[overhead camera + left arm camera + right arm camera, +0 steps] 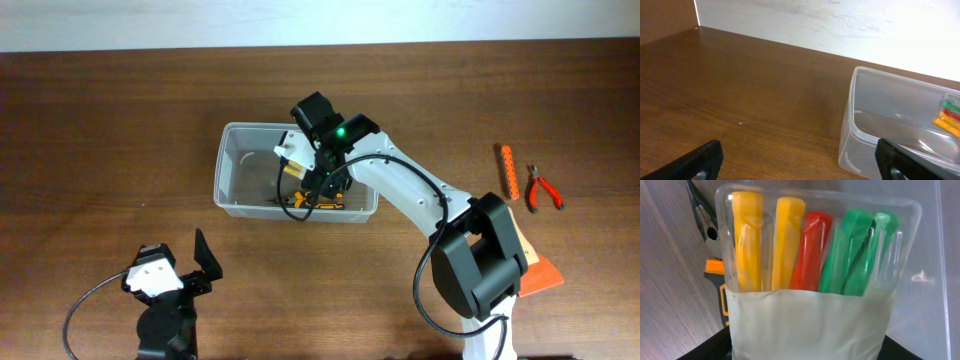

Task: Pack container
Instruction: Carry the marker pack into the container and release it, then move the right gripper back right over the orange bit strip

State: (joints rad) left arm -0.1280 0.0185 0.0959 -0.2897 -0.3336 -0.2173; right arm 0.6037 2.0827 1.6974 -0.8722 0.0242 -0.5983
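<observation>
The clear plastic container stands mid-table; it also shows in the left wrist view. My right gripper reaches into it, shut on a clear blister pack of yellow, red and green pieces with a white card back; the pack shows in the left wrist view too. A black and orange tool lies on the container floor beneath, seen from overhead as well. My left gripper is open and empty near the front edge, left of the container.
An orange strip tool and red-handled pliers lie at the right. An orange flat piece sits by the right arm's base. A white wall runs along the table's far edge.
</observation>
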